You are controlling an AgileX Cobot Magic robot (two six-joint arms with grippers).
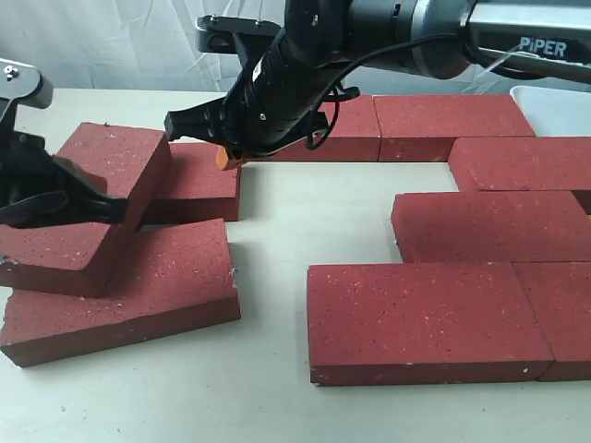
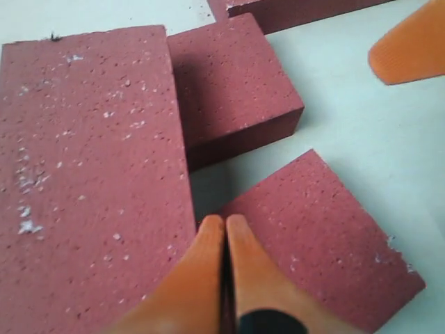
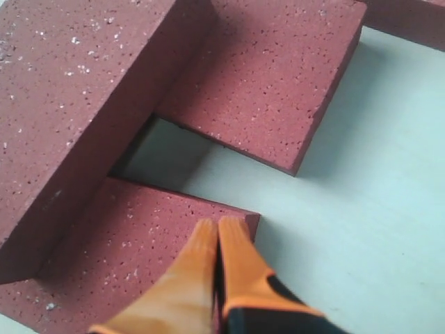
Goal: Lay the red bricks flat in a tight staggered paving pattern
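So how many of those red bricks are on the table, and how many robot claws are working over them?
Red bricks: 9
Grippers: 2, the left gripper and the right gripper, both shut
Total: 11

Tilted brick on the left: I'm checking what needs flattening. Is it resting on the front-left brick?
Touching. The exterior view shows the tilted brick lying directly on top of the front-left brick, with no gap at its lower edge. The right wrist view agrees.

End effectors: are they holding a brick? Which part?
Neither. The left end effector and the right end effector are both shut, pinching nothing.
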